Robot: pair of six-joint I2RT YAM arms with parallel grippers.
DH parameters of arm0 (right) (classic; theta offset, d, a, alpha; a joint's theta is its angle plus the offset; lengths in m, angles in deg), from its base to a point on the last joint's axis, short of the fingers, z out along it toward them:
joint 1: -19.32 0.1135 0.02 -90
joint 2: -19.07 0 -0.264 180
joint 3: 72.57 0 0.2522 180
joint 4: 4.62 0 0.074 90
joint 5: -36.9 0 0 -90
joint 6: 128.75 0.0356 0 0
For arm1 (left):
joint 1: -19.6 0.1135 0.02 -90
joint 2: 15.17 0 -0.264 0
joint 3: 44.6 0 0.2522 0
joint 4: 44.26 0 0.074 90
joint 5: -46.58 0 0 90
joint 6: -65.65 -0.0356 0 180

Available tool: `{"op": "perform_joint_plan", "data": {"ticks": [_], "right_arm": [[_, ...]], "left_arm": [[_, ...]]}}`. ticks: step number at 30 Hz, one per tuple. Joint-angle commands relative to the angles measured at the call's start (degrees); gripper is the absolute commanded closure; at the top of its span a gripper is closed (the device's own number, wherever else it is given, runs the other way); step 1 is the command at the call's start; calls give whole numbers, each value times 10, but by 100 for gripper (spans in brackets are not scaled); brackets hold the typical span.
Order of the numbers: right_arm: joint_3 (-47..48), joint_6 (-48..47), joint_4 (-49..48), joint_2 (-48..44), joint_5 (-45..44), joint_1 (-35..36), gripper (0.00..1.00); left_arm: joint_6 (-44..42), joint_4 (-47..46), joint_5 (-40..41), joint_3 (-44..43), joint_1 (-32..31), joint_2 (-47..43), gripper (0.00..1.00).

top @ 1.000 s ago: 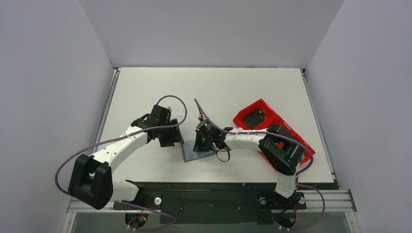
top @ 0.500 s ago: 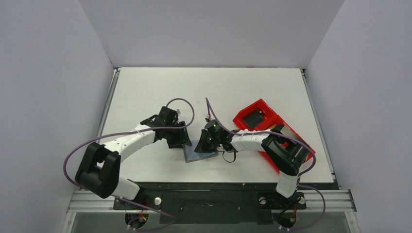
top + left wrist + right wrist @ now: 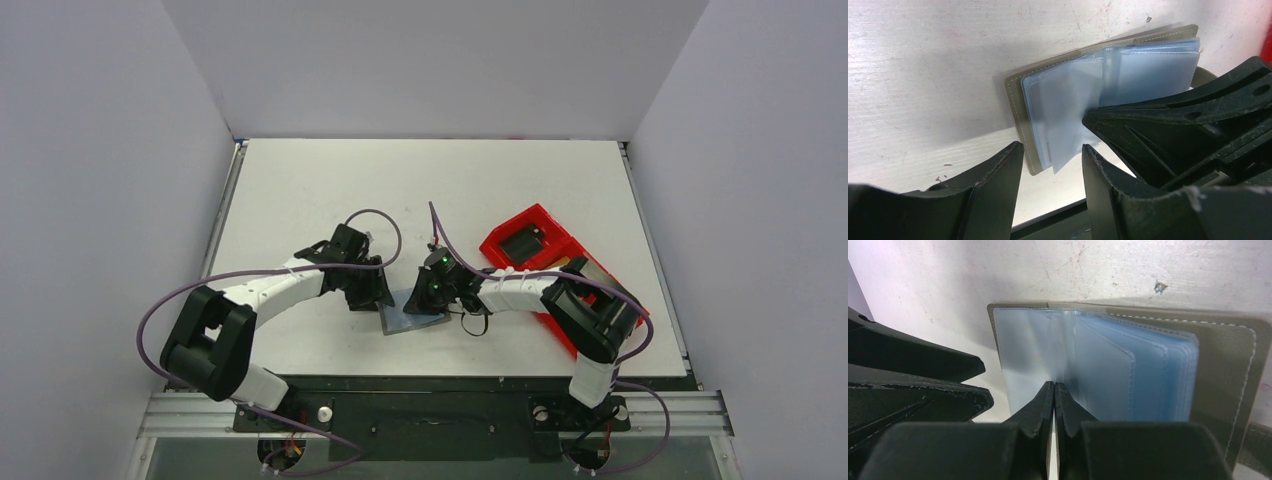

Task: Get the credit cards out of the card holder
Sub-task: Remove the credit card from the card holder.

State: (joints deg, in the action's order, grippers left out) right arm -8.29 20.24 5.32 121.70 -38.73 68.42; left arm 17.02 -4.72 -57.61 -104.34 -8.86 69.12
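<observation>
The card holder (image 3: 1018, 107) lies open on the table, taupe cover down, its blue-clear sleeves (image 3: 1128, 375) fanned up. My left gripper (image 3: 1053, 156) is open at the holder's left edge. A loose sleeve corner (image 3: 1068, 150) hangs just ahead of the gap between its fingers (image 3: 998, 175). My right gripper (image 3: 1054, 386) is shut, with its tips pressed on the sleeves near the fold. In the top view both the left gripper (image 3: 376, 290) and the right gripper (image 3: 428, 292) crowd over the holder (image 3: 410, 322). No credit cards show in the sleeves.
A long red tray (image 3: 600, 290) lies to the right of the holder with a black block (image 3: 522, 245) in its far end. The right forearm lies over the tray. The table's near edge (image 3: 1058, 215) is close behind the holder.
The left gripper has moved right and down to the holder's left edge, its jaws a little narrower. The right gripper has shifted slightly right and stays shut on the sleeves.
</observation>
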Motion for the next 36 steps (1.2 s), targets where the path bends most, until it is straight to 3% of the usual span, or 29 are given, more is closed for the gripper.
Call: {"op": "perform_joint_plan", "data": {"ticks": [1,22,26,31,36], "right_arm": [[-17,-1,20,-7,-32,-5,100],[-29,3,9,13,-29,-11,100],[-29,1,11,11,-29,-11,100],[-12,-13,33,-4,-33,-10,100],[24,-41,88,-34,-51,0,77]], "left_arm": [[4,-35,-7,-1,-8,8,56],[17,-77,-30,3,-21,45,67],[19,-81,-31,2,-24,51,75],[21,-72,-17,0,-24,50,99],[7,-24,13,-13,-23,35,100]]}}
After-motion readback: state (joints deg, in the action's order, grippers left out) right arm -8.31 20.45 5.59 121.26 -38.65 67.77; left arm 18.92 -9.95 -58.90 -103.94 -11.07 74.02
